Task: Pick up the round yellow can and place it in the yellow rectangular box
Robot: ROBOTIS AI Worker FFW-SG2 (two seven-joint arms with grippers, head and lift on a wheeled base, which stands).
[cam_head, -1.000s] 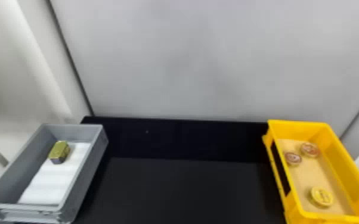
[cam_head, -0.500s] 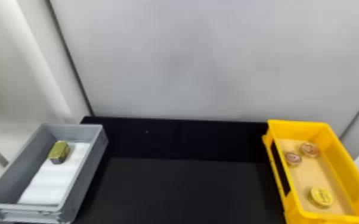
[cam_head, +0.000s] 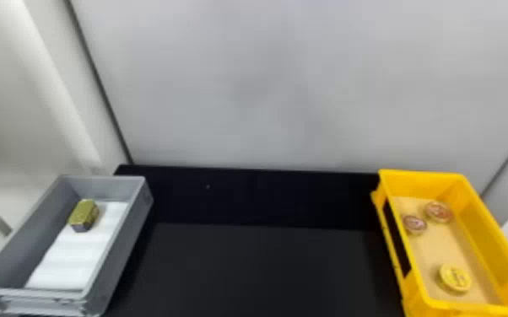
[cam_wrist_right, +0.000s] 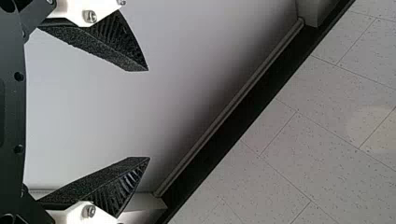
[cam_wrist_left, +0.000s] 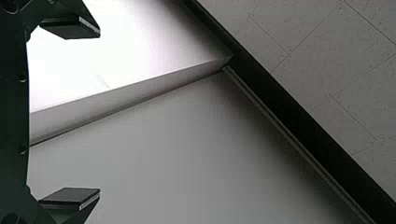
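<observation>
Black tabletop (cam_head: 257, 269), pale wall (cam_head: 266, 84) at twelve o'clock. From where I'm standing, the round yellow can (cam_head: 455, 278) lies inside the yellow box (cam_head: 489, 253) at four o'clock: placing looks done, nothing left. Left gripper (cam_wrist_left: 99, 113) and right gripper (cam_wrist_right: 148, 114) both gape wide, empty.

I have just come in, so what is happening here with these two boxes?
Nothing is being handled at this moment. The round yellow can already lies in the yellow rectangular box, with two reddish round cans. A gold-coloured block sits in the grey box. The left gripper and right gripper are empty, their jaws apart. The placing looks done.
</observation>
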